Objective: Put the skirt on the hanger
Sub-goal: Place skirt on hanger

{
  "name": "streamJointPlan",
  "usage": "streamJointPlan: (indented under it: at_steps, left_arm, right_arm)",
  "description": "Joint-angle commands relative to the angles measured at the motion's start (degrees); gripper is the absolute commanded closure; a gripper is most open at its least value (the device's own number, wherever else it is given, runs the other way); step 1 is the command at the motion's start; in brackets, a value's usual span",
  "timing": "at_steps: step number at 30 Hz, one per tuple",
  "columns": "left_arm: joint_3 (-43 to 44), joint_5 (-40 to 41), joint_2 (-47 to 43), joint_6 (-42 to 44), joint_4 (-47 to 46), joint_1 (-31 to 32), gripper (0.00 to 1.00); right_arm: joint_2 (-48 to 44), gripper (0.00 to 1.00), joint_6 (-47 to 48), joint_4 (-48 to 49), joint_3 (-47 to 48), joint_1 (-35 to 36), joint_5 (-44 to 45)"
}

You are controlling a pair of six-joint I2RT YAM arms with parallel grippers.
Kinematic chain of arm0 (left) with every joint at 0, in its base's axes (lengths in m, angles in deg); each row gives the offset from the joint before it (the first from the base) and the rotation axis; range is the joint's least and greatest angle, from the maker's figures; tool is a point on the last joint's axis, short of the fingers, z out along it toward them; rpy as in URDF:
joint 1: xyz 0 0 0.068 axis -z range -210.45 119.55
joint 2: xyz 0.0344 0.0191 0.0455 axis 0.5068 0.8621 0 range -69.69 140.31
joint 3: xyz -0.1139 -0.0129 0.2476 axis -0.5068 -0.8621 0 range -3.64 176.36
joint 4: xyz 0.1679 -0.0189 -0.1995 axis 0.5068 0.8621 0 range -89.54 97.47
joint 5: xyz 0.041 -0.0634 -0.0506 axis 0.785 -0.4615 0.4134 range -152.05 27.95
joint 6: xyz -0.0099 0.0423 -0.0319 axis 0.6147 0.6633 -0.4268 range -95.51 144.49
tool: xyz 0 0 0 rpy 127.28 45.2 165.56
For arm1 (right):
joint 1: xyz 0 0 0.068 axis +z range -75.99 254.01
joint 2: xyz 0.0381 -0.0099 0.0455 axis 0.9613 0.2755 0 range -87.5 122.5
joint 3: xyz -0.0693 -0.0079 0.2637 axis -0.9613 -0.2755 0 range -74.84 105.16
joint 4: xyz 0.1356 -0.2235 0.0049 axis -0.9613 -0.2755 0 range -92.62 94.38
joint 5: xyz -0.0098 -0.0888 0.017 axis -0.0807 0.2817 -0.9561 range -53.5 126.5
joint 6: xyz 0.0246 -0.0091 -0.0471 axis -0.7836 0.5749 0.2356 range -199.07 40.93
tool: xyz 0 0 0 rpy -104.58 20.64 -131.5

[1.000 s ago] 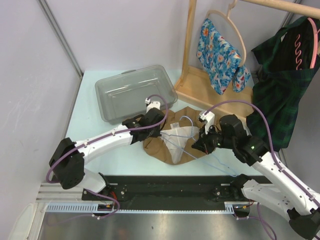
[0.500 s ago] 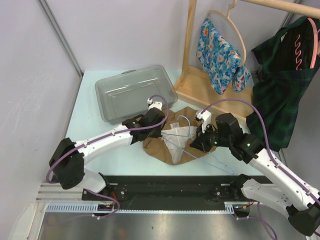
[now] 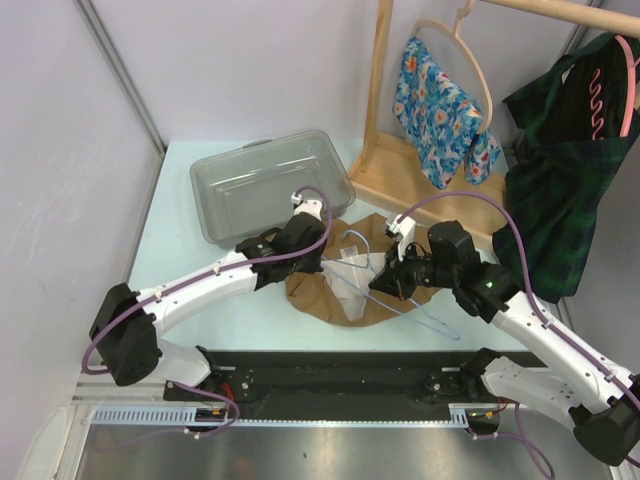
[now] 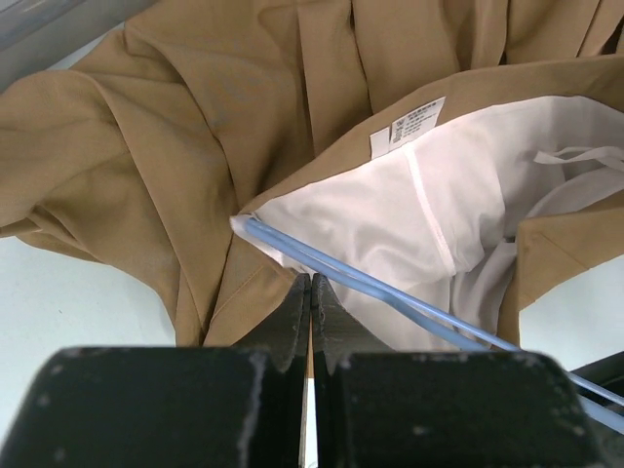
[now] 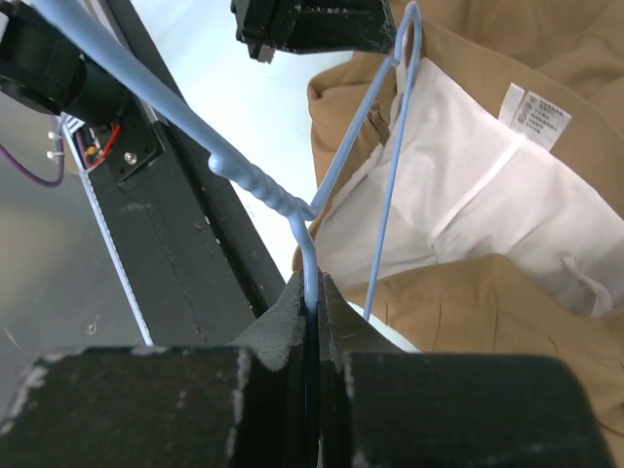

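Overhead view: the tan skirt [image 3: 310, 298] is seen crumpled on the table [image 3: 170, 240] just in front of a clear bin [image 3: 260, 185], with a light-blue wire hanger [image 3: 425, 322] laid across its open waist. The left gripper [image 3: 322, 262] is placed at the skirt's left side and the right gripper [image 3: 383, 284] at its right; how their jaws stand cannot be judged from this height. A wooden rack [image 3: 378, 100] carrying a floral garment [image 3: 435, 105] and a dark plaid garment [image 3: 560, 190] is shown at the back, and appears in neither wrist view. Left wrist view: the jaws are shown pressed together on the edge of the waistband, with a sliver of tan cloth caught between them. One corner of the hanger is tucked inside the waist against the white lining [image 4: 390, 214], below a sewn-in label [image 4: 409, 125]. Right wrist view: the jaws are closed on the hanger's wire just beside its twisted section, and the far corner of the wire is seen reaching the left gripper.
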Motion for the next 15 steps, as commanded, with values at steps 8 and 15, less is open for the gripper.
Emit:
streamJointPlan:
  at_steps: [8, 15]
  left_arm:
    - [1.9, 1.1, -2.5, 0.8, 0.6, -0.5, 1.00]
    - [-0.3, 1.9, -3.2, -2.9, 1.7, -2.3, 0.71]
  right_arm:
    - [0.4, 1.00, -1.1, 5.9, -0.7, 0.3, -4.0]
    - [0.7, 1.00, -1.0, 4.8, -2.3, 0.4, 0.8]
